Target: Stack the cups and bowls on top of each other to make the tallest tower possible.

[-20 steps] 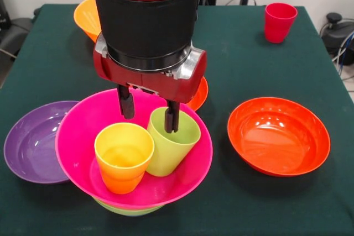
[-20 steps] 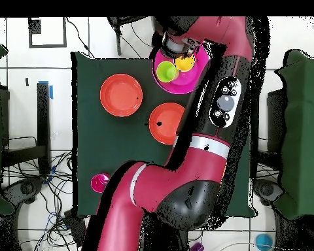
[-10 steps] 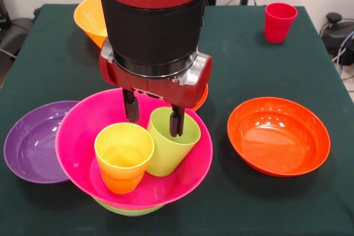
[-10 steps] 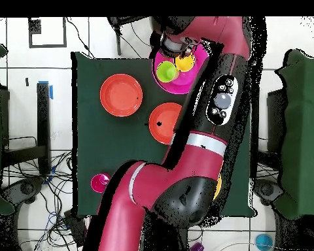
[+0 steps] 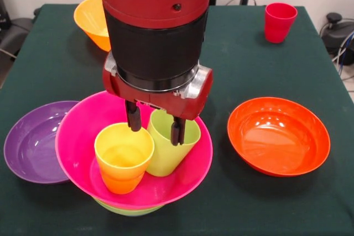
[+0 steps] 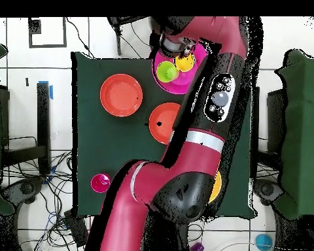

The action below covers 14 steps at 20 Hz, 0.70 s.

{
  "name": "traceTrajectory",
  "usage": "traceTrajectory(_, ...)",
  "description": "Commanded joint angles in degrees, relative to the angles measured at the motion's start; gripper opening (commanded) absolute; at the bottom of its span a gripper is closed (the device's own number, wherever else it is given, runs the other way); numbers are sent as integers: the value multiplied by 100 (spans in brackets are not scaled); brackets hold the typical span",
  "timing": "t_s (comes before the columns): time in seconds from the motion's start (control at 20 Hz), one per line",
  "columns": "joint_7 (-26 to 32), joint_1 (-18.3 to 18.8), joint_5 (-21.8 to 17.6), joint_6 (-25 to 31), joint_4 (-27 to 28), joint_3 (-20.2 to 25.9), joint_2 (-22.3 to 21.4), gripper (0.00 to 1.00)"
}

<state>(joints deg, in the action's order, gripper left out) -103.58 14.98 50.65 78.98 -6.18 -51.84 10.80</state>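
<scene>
A magenta bowl (image 5: pixel 72 136) sits nested on a lime-green bowl (image 5: pixel 126 210) at the front left, forming the tower. Two cups stand upright side by side in it, a yellow-orange cup (image 5: pixel 123 157) and a lime green cup (image 5: pixel 166 153). My gripper (image 5: pixel 154 126) hangs open right over them. One finger (image 5: pixel 133 119) is between the two cups and the other finger (image 5: pixel 176 131) is over the green cup's mouth. Nothing is held. From above, the green cup (image 6: pixel 165 72) and yellow cup (image 6: pixel 184 63) show beside the arm. A red cup (image 5: pixel 279 20) stands alone far right.
A purple bowl (image 5: pixel 25 147) touches the magenta bowl's left side. One red-orange bowl (image 5: pixel 278 135) lies to the right, and another red-orange bowl (image 6: pixel 163 124) shows from above. A deep orange bowl (image 5: pixel 89 17) sits at the back left, partly behind the arm.
The gripper has come lower and slightly right over the magenta bowl, its fingers still above the cups' rims. The cups and bowls have not moved.
</scene>
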Motion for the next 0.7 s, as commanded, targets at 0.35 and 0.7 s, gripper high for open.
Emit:
traceTrajectory(0.35, -238, 335, 654, -284, 141, -680, 195, 100)
traceTrajectory(0.7, -43, 460, 1008, -211, 166, -1022, 193, 100)
